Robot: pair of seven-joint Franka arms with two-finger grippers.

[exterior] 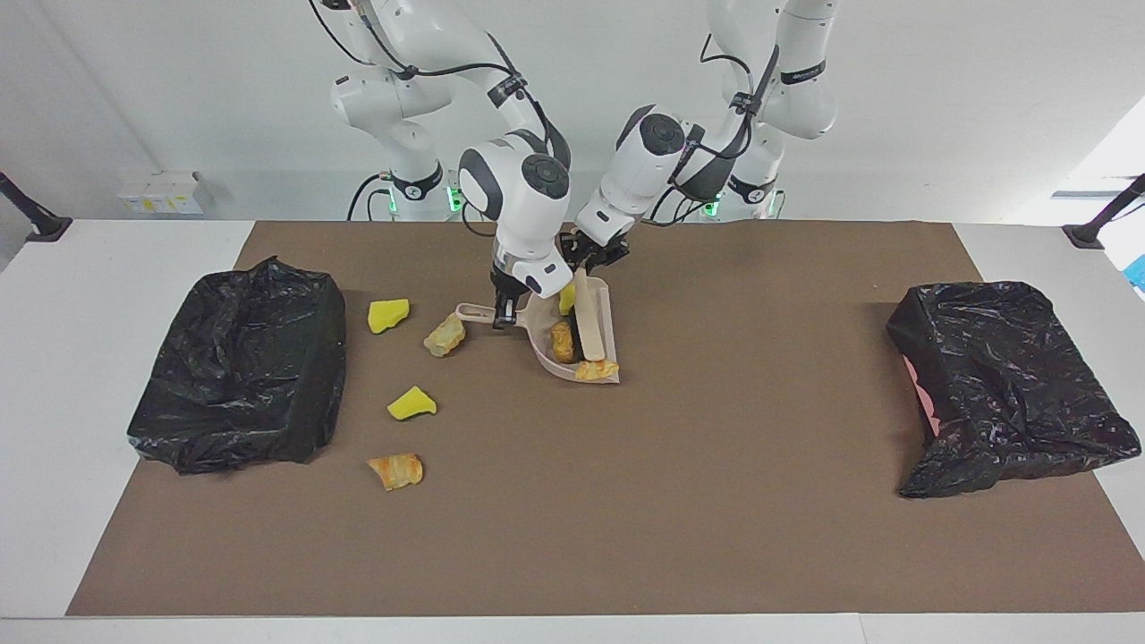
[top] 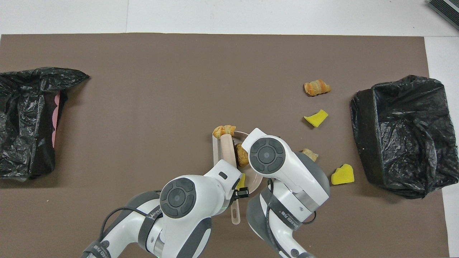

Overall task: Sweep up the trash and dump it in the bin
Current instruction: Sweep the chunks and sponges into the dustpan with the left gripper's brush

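Three bits of trash (exterior: 562,341) in the dustpan (exterior: 601,315), brush (exterior: 589,327) lying on it. Four more bits (exterior: 411,403) on the mat (exterior: 626,501), between dustpan and the bin (exterior: 237,362) at the right arm's end. Another bin (exterior: 1006,385) at the left arm's end.

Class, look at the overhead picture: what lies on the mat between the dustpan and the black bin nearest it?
Two trash pieces: a tan lump beside the dustpan and a yellow chunk closer to the bin.

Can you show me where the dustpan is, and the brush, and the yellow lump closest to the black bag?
dustpan (exterior: 606,315): facing view, on its bare side wall.
brush (exterior: 588,315): facing view, middle of its long handle.
yellow lump (top: 342,175): overhead view, its middle, beside the black bag (top: 405,136).
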